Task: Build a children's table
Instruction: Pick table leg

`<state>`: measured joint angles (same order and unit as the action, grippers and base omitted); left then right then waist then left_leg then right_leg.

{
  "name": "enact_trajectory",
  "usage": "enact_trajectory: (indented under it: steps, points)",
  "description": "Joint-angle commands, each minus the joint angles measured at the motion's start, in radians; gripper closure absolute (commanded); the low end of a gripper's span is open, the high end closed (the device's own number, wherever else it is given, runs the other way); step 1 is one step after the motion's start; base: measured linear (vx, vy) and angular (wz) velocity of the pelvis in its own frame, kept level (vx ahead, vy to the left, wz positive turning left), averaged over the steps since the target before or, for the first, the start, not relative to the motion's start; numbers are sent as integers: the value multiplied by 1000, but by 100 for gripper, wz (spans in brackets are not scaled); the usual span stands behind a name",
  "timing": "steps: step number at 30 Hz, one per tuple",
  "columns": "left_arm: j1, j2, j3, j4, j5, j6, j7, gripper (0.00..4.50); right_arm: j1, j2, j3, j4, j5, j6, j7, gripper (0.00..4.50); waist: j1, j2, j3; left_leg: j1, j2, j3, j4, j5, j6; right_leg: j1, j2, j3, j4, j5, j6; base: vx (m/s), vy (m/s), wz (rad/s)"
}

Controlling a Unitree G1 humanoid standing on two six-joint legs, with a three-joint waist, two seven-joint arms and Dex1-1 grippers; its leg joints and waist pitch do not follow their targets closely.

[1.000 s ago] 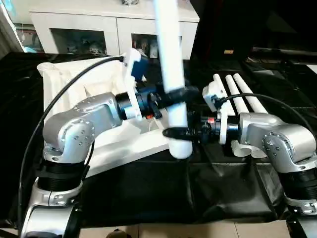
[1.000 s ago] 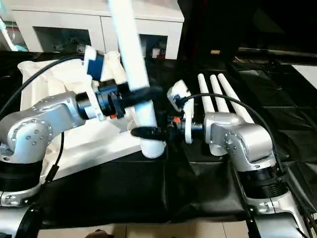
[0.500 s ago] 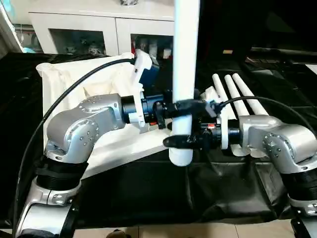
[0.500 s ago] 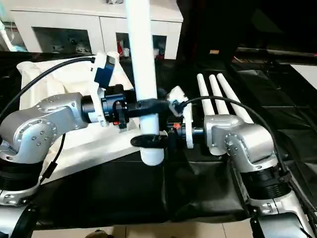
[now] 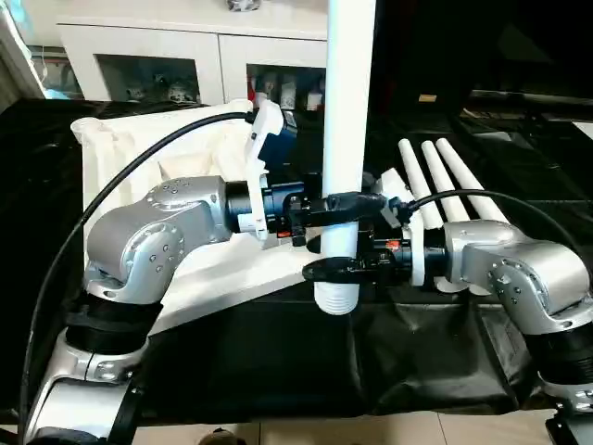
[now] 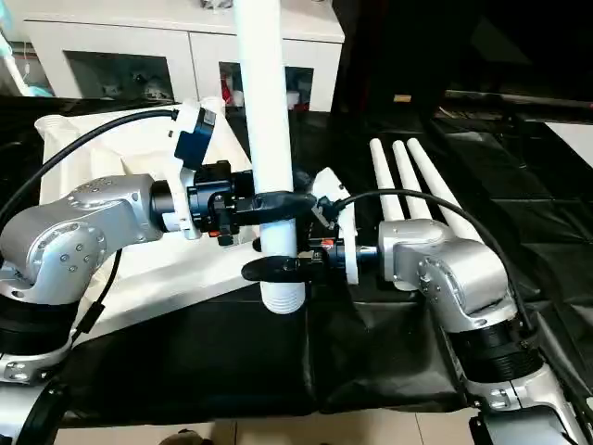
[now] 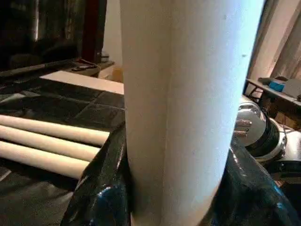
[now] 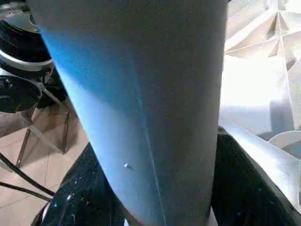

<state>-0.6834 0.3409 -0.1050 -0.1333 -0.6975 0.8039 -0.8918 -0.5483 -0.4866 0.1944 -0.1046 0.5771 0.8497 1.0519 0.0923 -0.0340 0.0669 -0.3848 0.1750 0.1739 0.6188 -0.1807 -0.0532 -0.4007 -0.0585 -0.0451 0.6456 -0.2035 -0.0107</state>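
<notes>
A white glass-door cabinet point(image 5: 213, 65) stood at the far side, behind the black-sheeted counter point(image 5: 278, 371). On the counter's left half lay the children's table top point(image 5: 139, 167), white, underside up, with its ribbing visible and a rounded corner socket point(image 5: 88, 130) at its far left. To the right, three spare white legs point(image 5: 445, 176) lay side by side, with gaps between them, running from near to far. A black cable point(image 5: 111, 204) looped over the left forearm point(image 5: 157, 236), crossing in front of the table top, and another cable arched above the right forearm point(image 5: 510, 264).

In the middle, a fourth white tube leg point(image 5: 345, 139) was held upright above the counter, between the table top and the spare legs. It ran out past the top of the head views. Its lower end was ridged and open, hanging just off the black sheet near the table top's near right edge. The leg partly hid the cabinet's right door.

The left gripper point(image 5: 347, 206) had its jaws closed around the leg from the left, a little above the right gripper point(image 5: 335, 269), whose jaws clasped the same leg just above the ridged end. In the wrist views the black fingers point(image 7: 99, 188) wrapped snugly on either side of the tube.
</notes>
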Motion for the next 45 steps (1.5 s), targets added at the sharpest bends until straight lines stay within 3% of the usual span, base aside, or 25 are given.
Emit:
enact_trajectory:
  steps: [1, 2, 3, 6, 14, 17, 18, 22, 27, 28, 31, 35, 37, 38, 39, 40, 42, 43, 44, 45]
  points:
    - [-34, 10, 4, 4, 19, -19, 2, 264, 12, -5, 2, -10, -11, -8, -1, 245, 4, 5, -77, 18, 48, -16, -69, -116, -15, 57, -77, 47, -73, -87, -216, 0, 0, 0]
    - [-37, 17, -5, -1, 43, -32, 12, 208, 14, 4, 0, -3, -12, -15, -6, 245, 6, 5, -78, 17, 49, -16, -69, -113, -13, 57, -78, 47, -72, -81, -217, 0, 0, 0]
    - [-39, 13, 3, -1, 27, -13, 16, 194, 14, 9, 0, 0, -12, -19, -9, 246, 6, 5, -77, 17, 48, -16, -69, -115, -13, 58, -78, 47, -72, -82, -218, 0, 0, 0]
    - [-34, 9, 19, -9, -8, 12, 8, 191, 15, 24, -1, 9, -11, -30, -20, 246, 6, 8, -77, 18, 48, -16, -69, -121, -16, 56, -78, 46, -72, -84, -222, 0, 0, 0]
    - [-60, -5, 131, 41, -103, 84, 59, 109, 25, 55, -40, -19, 26, -17, -59, 262, 10, 10, -78, 19, 46, -16, -68, -129, -25, 57, -77, 46, -71, -76, -231, 0, 0, 0]
    - [-69, -12, 165, 47, -133, 90, 70, 102, 35, 54, -54, -31, 33, -13, -67, 262, 13, 12, -77, 20, 46, -17, -69, -134, -27, 56, -76, 45, -70, -80, -226, 0, 0, 0]
    - [-71, -13, 170, 47, -137, 89, 71, 73, 37, 54, -56, -33, 34, -13, -69, 262, 14, 12, -78, 21, 47, -17, -69, -133, -28, 56, -77, 46, -70, -80, -226, 0, 0, 0]
    - [-79, -29, 216, 51, -174, 81, 90, 62, 47, 54, -65, -39, 38, -13, -78, 262, 20, 11, -78, 20, 47, -16, -68, -126, -27, 57, -77, 46, -70, -70, -223, 0, 0, 0]
    - [-60, -35, 284, 49, -214, 60, 103, 12, 55, 51, -86, -48, 53, -12, -95, 262, 23, 9, -79, 19, 46, -17, -68, -122, -24, 58, -78, 46, -69, -68, -221, 0, 0, 0]
    - [-52, -41, 321, 58, -242, 57, 117, 12, 57, 48, -95, -47, 57, -12, -96, 262, 23, 3, -79, 18, 46, -16, -68, -119, -22, 58, -78, 45, -68, -69, -221, 0, 0, 0]
    - [-21, -32, 402, 60, -272, 30, 141, 0, 59, 47, -123, -38, 57, -15, -109, 262, 24, 2, -77, 18, 46, -16, -69, -122, -20, 56, -78, 45, -71, -85, -219, 0, 0, 0]
    - [15, 4, 425, 66, -200, -12, 185, 0, 56, 51, -150, -18, 41, -39, -148, 262, 21, 0, -76, 21, 47, -15, -71, -127, -22, 53, -76, 46, -74, -120, -190, 0, 0, 0]
    - [55, 53, 340, 85, -2, -97, 251, 0, 55, 66, -163, 8, 5, -77, -210, 262, 20, -2, -75, 21, 50, -16, -73, -127, -21, 50, -76, 47, -78, -133, -172, 0, 0, 0]
    - [74, 68, 288, 93, 95, -147, 292, 0, 51, 82, -166, 32, -30, -112, -255, 262, 17, -3, -73, 22, 50, -16, -75, -138, -25, 47, -75, 48, -80, -161, -145, 0, 0, 0]
    - [90, 79, 244, 99, 177, -191, 329, 0, 47, 96, -168, 54, -62, -144, -295, 263, 16, 0, -72, 23, 54, -19, -79, -144, -36, 44, -78, 49, -83, -190, -121, 0, 0, 0]
    - [107, 74, 199, 105, 242, -246, 362, 0, 35, 129, -188, 100, -91, -188, -365, 263, 16, 3, -74, 27, 53, -18, -79, -144, -47, 39, -81, 49, -85, -198, -120, 0, 0, 0]
    - [133, 61, 126, 113, 320, -324, 377, 0, 17, 174, -220, 173, -122, -244, -456, 263, 14, 5, -76, 27, 51, -15, -79, -154, -62, 40, -79, 49, -82, -186, -133, 0, 0, 0]
    - [136, 61, 114, 115, 330, -337, 374, 0, 17, 177, -221, 178, -126, -248, -462, 263, 17, 5, -78, 27, 51, -16, -79, -153, -66, 41, -79, 48, -81, -170, -140, 0, 0, 0]
    - [153, 77, 13, 137, 407, -423, 320, 0, 16, 179, -206, 219, -168, -286, -495, 263, 19, 9, -77, 24, 51, -19, -80, -144, -62, 42, -79, 47, -82, -149, -138, 0, 0, 0]
    - [154, 79, 4, 139, 413, -430, 314, 0, 16, 178, -203, 222, -173, -289, -496, 263, 17, 8, -78, 24, 50, -18, -81, -146, -65, 42, -77, 46, -80, -141, -136, 0, 0, 0]
